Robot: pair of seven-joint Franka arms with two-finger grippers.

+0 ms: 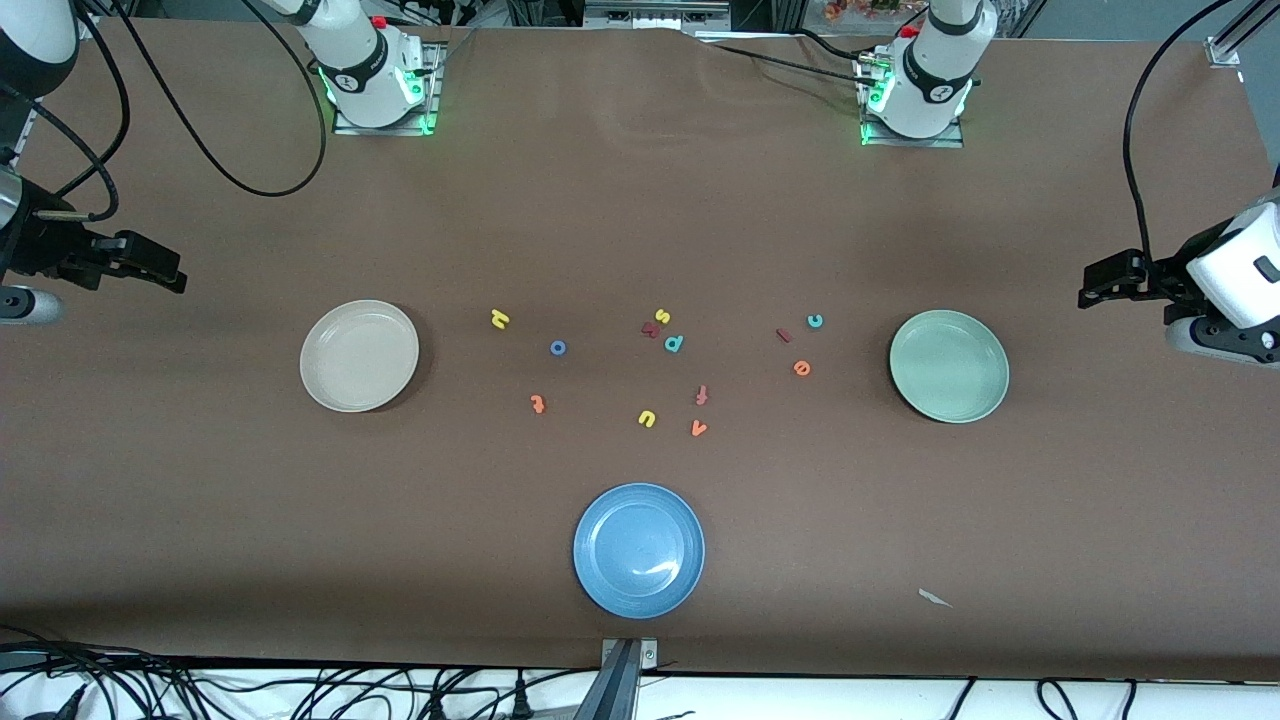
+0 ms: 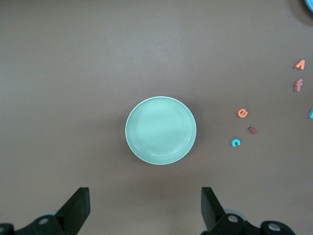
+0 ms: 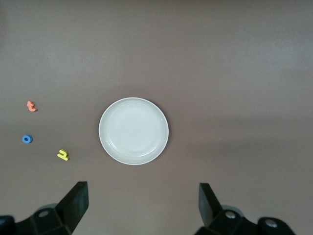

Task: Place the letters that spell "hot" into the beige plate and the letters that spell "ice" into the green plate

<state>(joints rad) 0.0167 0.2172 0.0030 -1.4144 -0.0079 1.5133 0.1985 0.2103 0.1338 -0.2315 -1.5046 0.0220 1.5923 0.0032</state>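
Nothing sorted yet: beige plate [image 3: 133,130] below the spread right hand [image 3: 139,208], green plate [image 2: 161,129] below the spread left hand [image 2: 144,210], both empty.

High front overview, wrist cameras above green plate [image 2: 161,130], beige plate [image 3: 133,130]
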